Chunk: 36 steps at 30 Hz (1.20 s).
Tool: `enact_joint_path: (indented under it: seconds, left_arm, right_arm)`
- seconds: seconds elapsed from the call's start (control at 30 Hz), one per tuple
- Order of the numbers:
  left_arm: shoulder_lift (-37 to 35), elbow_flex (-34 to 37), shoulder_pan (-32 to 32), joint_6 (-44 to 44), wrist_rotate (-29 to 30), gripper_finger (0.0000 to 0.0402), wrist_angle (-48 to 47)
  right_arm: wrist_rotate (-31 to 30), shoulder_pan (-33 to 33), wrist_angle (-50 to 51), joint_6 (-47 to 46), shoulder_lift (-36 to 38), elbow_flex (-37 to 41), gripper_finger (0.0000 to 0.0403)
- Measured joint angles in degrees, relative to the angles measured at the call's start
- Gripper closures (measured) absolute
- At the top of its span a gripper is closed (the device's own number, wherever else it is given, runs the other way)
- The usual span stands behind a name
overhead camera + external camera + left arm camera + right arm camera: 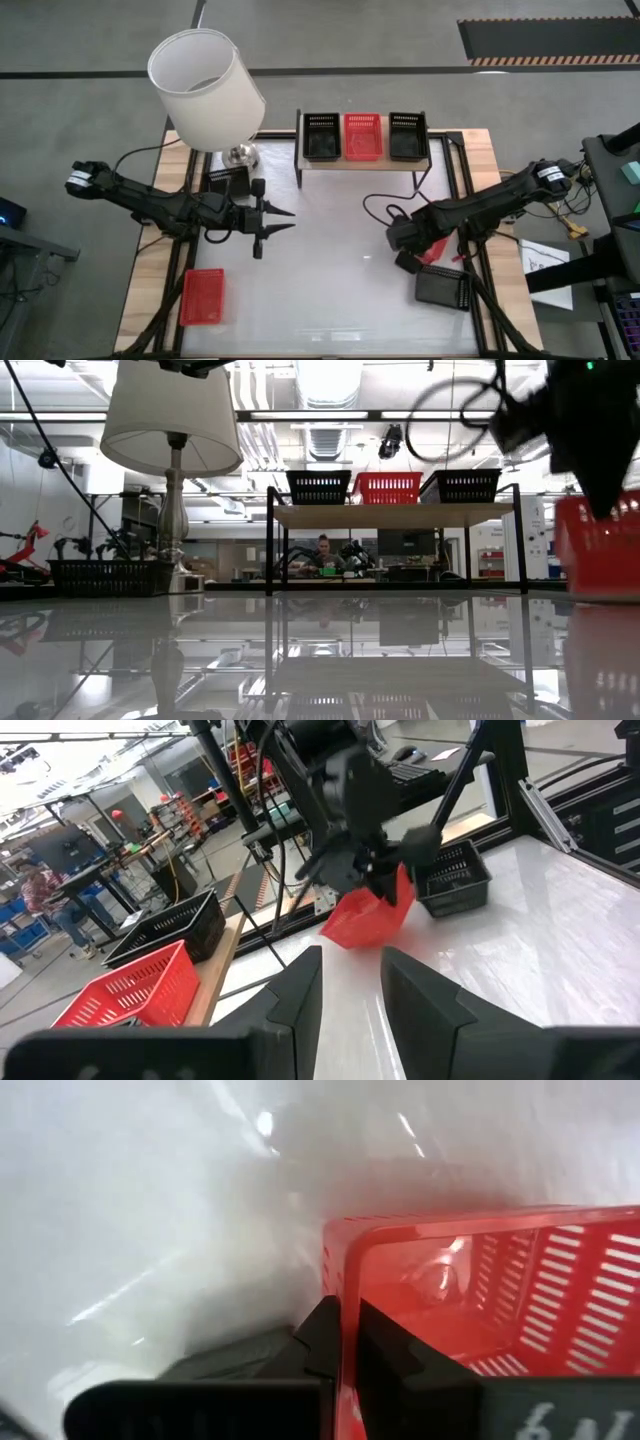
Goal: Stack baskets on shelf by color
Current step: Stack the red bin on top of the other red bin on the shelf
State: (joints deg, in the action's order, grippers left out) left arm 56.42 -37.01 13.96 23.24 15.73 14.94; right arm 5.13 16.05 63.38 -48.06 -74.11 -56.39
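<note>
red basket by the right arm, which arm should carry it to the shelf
Right. Its end effector is already shut on the rim of that red basket. The left end effector is open and empty over mid-table, no closer to the shelf.

Grey floor (90, 40) (striped mat (548, 40)), ceiling lights (330, 380).

No text, label, brand, number or sign is showing clearly enough to read in any view; several white characters are sitting on the right gripper (340, 1370) body in the right wrist view, partly cut off by the frame and not making out clearly. Sheets of paper (545, 262) beside the table are showing dark marks too small to read.
</note>
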Motion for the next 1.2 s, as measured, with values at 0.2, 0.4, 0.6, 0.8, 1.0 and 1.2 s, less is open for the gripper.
enact_joint_path:
  seconds: [0.2, 0.4, 0.6, 0.8, 1.0, 1.2]
  left_arm:
    - [0.0, 0.0, 0.0, -0.02, 0.0, 0.0313, 0.0]
    - [0.0, 0.02, 0.0, -0.02, -0.02, 0.0313, -0.11]
    - [0.0, 0.04, 0.0, -0.07, -0.02, 0.0313, -0.57]
    - [0.0, 0.04, 0.0, -0.09, -0.02, 0.0313, -0.55]
    - [0.0, 0.07, 0.0, -0.09, -0.02, 0.0313, -0.53]
    - [0.0, 0.09, 0.0, -0.07, -0.02, 0.0313, -0.5]
  right_arm:
    - [0.82, 0.91, -2.38, 4.42, -0.29, -8.09, 0.039]
    - [-3.68, 2.24, -6.52, 14.39, -2.96, -17.05, 0.039]
    - [-8.41, 2.45, -8.68, 26.93, -7.86, -27.54, 0.039]
    - [-16.93, 2.04, -6.63, 38.71, -11.91, -38.2, 0.039]
    - [-30.92, -0.84, -2.75, 49.26, -14.67, -47.89, 0.039]
    - [-35.62, -8.33, 2.03, 55.92, -17.34, -56.68, 0.0391]
